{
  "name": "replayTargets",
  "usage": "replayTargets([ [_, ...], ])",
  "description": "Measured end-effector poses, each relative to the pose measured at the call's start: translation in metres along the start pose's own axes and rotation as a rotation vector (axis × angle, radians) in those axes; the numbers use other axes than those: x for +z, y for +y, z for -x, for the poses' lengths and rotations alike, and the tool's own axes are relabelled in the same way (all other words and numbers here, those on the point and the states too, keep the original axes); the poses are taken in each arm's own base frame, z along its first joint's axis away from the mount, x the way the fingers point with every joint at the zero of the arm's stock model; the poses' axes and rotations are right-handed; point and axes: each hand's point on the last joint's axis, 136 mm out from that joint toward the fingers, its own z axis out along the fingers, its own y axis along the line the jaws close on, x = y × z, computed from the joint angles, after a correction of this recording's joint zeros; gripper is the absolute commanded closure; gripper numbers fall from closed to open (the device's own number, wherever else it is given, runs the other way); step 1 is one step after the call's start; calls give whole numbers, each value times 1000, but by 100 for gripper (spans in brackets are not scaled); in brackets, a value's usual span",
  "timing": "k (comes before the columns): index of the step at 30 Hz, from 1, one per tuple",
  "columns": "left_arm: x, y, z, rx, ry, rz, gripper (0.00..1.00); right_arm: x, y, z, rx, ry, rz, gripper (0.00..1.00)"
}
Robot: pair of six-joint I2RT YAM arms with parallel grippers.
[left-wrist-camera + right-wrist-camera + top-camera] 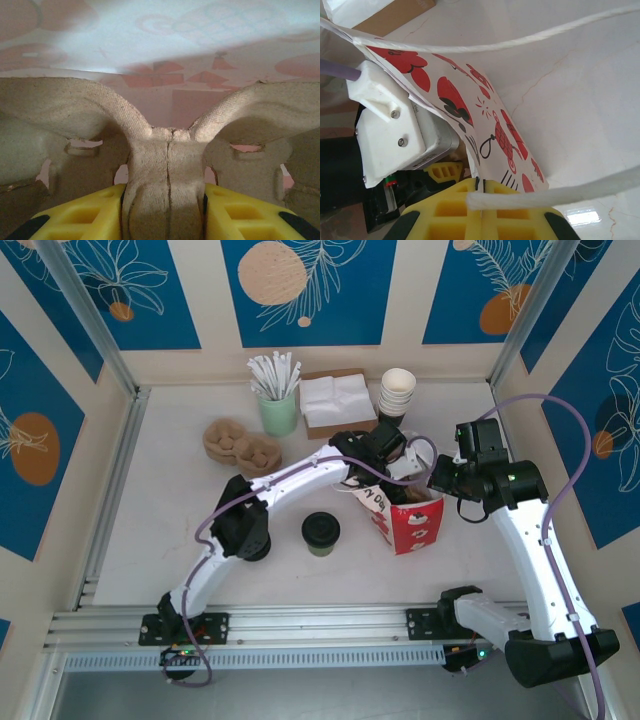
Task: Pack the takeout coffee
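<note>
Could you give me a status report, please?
Left claw shut on pulp carrier inside paper bag. Right claw shut on bag's edge. Takeout coffee on table beside bag. Left claw blocks bag mouth.

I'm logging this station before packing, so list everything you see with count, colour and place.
coffee cups: two, pale with black lids, mid-table, left of the paper bag.
paper bag: one, red and white, right of centre.
cup carrier: one, brown cardboard, inside the paper bag.
spare carriers: small pile, brown, back left.
straws: a bunch, white, in a green cup at the back.
napkins: one stack, white, back centre.
empty cups: one stack, cream, back right.
table: one, white.
left gripper: yellow, shut on the cup carrier.
right gripper: yellow, shut on the paper bag's edge.
</note>
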Motion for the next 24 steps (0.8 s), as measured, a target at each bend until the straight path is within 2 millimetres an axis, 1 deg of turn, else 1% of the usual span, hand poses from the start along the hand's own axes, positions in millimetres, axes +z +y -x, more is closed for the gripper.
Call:
replayTargets([
  [8,6,1,-5,-7,18,-4,57,0,1,-1,-3,2,2,97],
  [16,8,2,-6,-8,23,-1,52,0,1,-1,-1,2,2,97],
  [24,7,3,-5,-9,23,4,36,0,1,-1,-4,0,0,98],
])
